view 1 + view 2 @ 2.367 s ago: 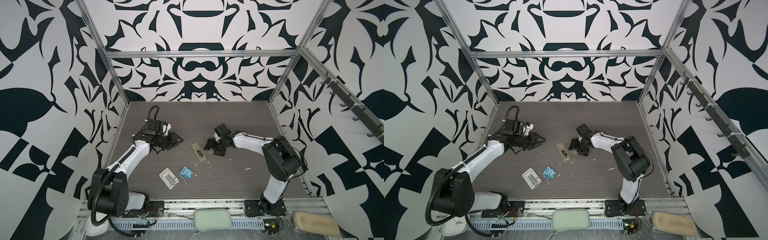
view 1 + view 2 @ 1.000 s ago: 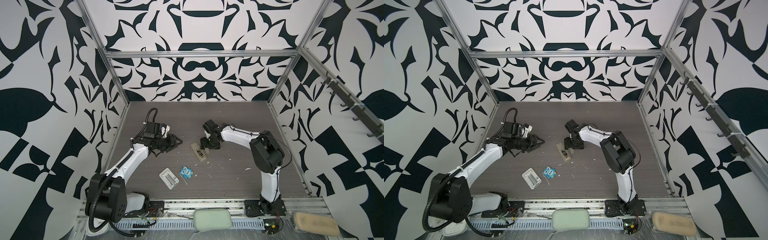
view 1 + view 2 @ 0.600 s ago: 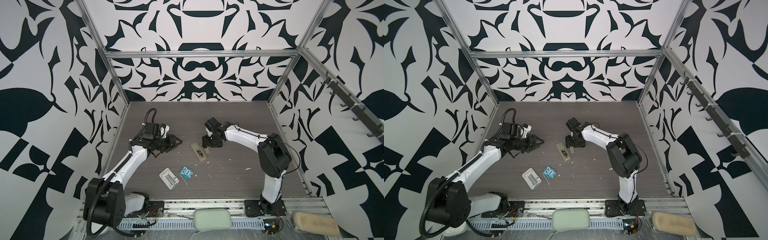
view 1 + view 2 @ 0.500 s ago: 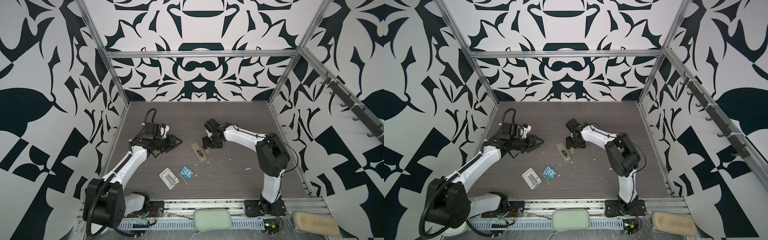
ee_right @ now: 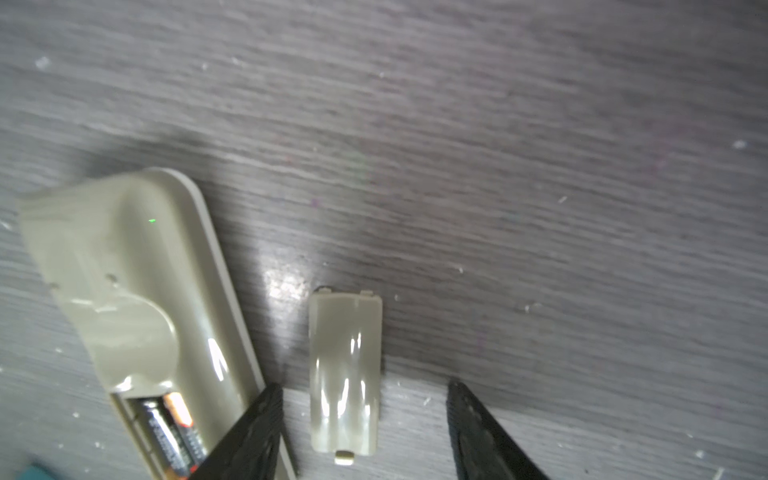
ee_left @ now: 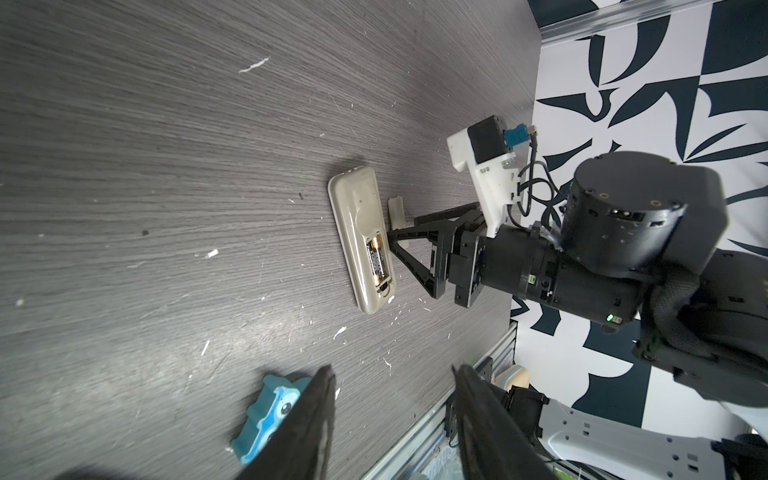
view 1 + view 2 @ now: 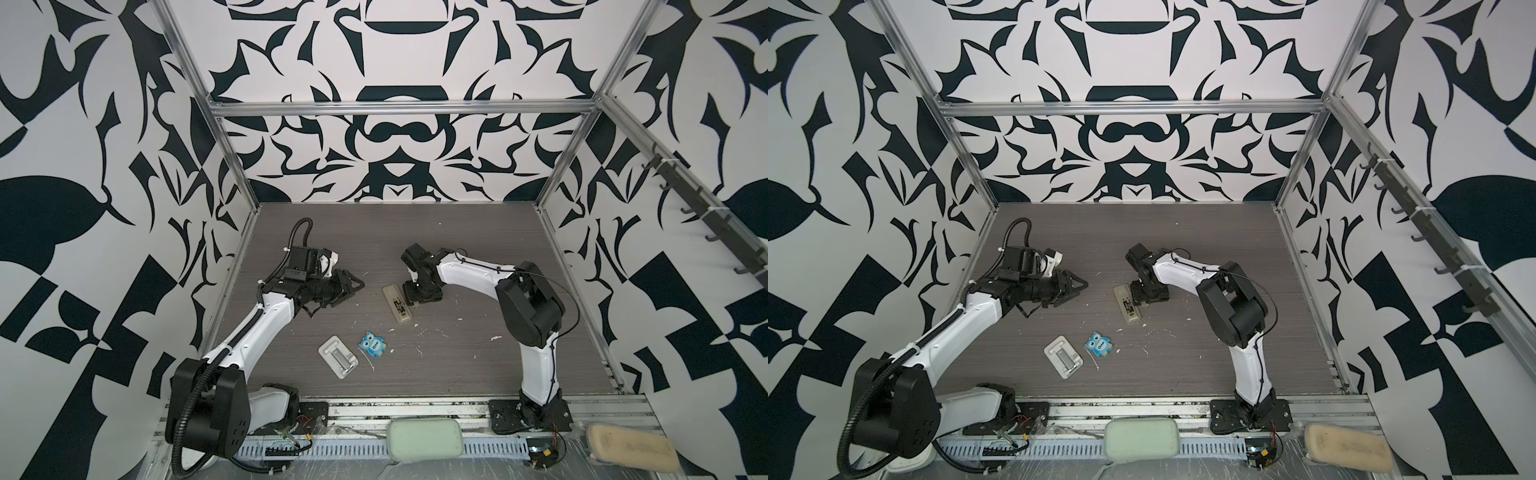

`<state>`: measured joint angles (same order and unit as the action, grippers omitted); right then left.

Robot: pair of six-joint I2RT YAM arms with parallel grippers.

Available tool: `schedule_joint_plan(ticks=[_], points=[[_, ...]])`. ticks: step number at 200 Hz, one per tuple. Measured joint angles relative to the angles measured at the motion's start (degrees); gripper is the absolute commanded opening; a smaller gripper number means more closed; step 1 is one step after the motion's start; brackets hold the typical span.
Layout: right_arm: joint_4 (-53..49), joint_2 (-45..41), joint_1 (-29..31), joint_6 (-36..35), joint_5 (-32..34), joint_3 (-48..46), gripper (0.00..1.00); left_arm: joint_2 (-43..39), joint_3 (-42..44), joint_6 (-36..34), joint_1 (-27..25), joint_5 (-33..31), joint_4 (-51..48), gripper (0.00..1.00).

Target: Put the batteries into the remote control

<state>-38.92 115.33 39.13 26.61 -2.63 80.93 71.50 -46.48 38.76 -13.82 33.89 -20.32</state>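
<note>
The remote control (image 7: 398, 308) (image 7: 1128, 308) lies back up mid-table, its battery bay uncovered. In that bay sit the batteries (image 6: 376, 259) (image 5: 172, 432), dark with orange bands. Flat on the table beside the remote lies its small beige battery cover (image 5: 345, 374) (image 6: 395, 212). My right gripper (image 5: 362, 392) (image 7: 419, 297) is down over the cover and open, a finger on each side with gaps to it; one finger is close to the remote's edge. To the left of the remote my left gripper (image 6: 395, 370) (image 7: 353, 286) hovers open and empty.
A blue owl-shaped item (image 7: 374, 343) (image 6: 266, 415) and a white tray (image 7: 338, 356) with a metal piece lie nearer the front edge. White crumbs are scattered over the dark wood table (image 7: 457, 249). Patterned walls and metal frame posts enclose it.
My right gripper has turned but hardly shifted at the battery cover, and its jaws have narrowed somewhat. The left arm has hardly moved.
</note>
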Motion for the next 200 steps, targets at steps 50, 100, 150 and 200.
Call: schedule_joint_plan(ticks=[50,100,150,200], points=[[-1.68,0.76,1.51,-1.49,2.47,0.96,0.53,0.04,0.00,0.00,0.00,0.24,0.79,0.50],[-3.17,1.18,2.58,-2.49,3.52,1.60,0.43,0.70,0.00,-0.02,0.00,0.63,1.20,0.49],[-3.82,1.64,2.75,-2.64,3.58,2.32,0.37,1.68,-0.02,-0.42,0.00,0.90,1.25,0.50],[-4.22,1.84,2.75,-2.62,3.82,2.69,0.33,3.23,-0.02,-1.18,0.00,0.94,1.20,0.51]])
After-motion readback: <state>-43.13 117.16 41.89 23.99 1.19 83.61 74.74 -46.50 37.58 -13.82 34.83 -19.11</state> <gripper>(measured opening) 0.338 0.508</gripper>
